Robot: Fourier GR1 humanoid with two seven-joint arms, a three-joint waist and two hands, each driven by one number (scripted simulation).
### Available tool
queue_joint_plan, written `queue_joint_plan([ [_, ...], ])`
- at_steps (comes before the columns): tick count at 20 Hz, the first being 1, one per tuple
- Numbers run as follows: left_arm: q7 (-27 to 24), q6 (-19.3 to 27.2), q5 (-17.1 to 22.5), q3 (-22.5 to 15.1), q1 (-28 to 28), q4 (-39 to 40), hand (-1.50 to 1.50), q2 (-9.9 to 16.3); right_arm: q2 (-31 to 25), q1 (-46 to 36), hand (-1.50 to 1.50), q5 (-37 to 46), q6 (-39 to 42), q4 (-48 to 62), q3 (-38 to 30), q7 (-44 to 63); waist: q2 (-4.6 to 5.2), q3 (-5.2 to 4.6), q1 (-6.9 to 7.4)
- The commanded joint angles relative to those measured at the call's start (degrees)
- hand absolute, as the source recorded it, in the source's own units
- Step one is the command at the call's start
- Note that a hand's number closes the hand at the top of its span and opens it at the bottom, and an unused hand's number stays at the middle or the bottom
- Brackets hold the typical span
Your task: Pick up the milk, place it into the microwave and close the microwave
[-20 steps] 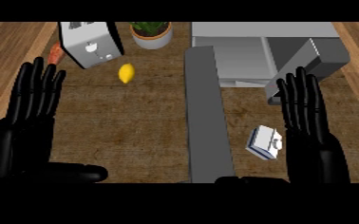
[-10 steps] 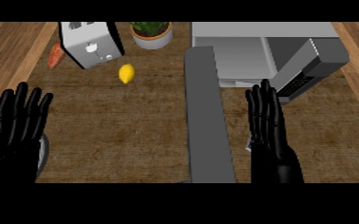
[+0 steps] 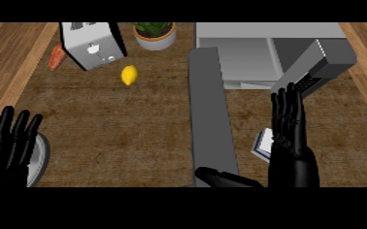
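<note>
Lying mostly hidden, milk [image 3: 262, 144] beside flat, straight-fingered right hand [image 3: 290, 126]; axis unclear.

A dark brown counter [image 3: 143, 126] lies between paler wooden strips [image 3: 22, 63] at both sides.

the right robot hand [image 3: 289, 128] has slid leftward and now covers most of the milk [image 3: 262, 144]. the left robot hand [image 3: 16, 143] has dropped toward the lower left corner.
</note>
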Motion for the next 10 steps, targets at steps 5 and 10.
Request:
queue_joint_plan([
  [5,-6.44,-3.44,-0.32,0.49,6.11,0.98,-1.50,-1.72,0.74,0.90,-1.50,-8.99,0.38,10.74,-8.09,-10.35,0.08,0.03,0.24],
  [10,-0.25,-2.97,1.62,0.83,6.21,-4.78,-1.50,-1.02,-0.97,6.59,-1.50,-12.35,2.03,9.82,-10.79,-14.06,0.02,0.03,-0.05],
])
